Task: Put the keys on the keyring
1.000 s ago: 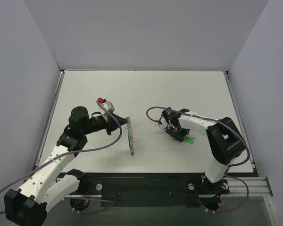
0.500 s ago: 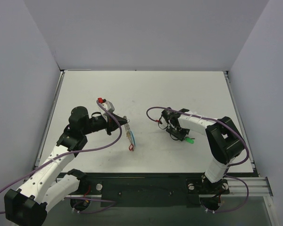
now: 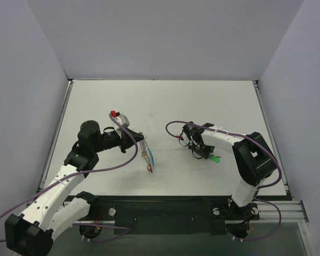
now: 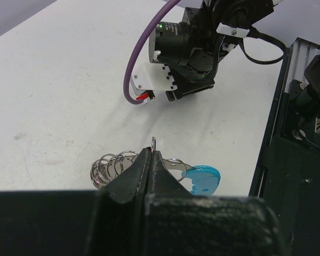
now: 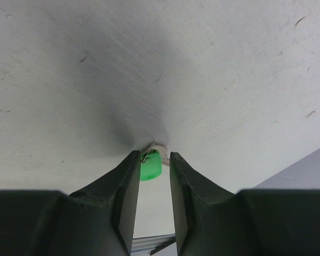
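While the left gripper (image 4: 151,160) clamps the keyring (image 4: 113,166), the right gripper (image 5: 154,157) narrowly straddles the green key (image 5: 150,167), ungripped, toward the table's (image 3: 202,101) near edge.

A white table (image 3: 213,101) lies between pale grey walls (image 3: 165,37). A black plate (image 3: 165,210) runs along its near edge, with a silver rail (image 3: 288,210) at the near right corner. Small scuffs (image 5: 85,57) mark the surface.

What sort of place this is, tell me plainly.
Most likely a robotics lab test cell: a bare white tabletop boxed in by blank pale-grey walls, with two white robot arms bolted to a black metal rail at its near edge.
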`<state>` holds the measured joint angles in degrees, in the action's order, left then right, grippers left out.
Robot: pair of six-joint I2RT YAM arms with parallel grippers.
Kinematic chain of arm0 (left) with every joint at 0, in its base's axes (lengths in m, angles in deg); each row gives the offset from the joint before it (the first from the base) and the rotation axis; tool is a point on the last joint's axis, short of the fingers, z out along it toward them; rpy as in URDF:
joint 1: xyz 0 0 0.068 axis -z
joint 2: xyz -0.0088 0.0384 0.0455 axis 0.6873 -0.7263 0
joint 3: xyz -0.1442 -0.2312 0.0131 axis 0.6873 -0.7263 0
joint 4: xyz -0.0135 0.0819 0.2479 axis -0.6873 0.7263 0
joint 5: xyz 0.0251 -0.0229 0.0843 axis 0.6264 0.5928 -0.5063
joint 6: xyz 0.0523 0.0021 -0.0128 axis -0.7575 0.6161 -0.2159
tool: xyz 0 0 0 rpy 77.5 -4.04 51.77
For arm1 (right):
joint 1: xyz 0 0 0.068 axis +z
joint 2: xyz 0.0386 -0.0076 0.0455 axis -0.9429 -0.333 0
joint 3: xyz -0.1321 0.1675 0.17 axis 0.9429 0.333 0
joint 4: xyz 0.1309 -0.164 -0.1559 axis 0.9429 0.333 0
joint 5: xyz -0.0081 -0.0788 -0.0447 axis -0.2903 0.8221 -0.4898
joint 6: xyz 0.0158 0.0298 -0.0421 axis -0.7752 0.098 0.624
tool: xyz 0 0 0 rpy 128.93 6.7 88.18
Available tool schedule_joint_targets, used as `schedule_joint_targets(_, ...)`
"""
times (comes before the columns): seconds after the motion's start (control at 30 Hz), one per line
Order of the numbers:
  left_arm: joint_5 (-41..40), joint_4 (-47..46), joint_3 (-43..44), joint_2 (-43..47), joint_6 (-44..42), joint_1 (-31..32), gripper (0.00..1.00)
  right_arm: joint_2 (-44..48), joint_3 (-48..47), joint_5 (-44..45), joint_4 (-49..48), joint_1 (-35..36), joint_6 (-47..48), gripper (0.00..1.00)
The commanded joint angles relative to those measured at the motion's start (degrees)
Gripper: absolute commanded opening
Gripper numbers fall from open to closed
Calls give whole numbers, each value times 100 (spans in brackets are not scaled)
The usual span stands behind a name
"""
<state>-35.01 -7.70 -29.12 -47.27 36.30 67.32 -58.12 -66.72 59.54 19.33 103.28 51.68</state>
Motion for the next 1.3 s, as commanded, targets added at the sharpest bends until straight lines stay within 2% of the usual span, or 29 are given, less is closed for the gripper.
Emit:
schedule_joint_targets(0.0,38,-246,301,73,-67,-17,0,-22,-173,216,236,32,-27,24)
schedule_joint_targets(1.27,12,-237,292,73,-67,-17,0,-181,-235,295,359,-39,-27,25)
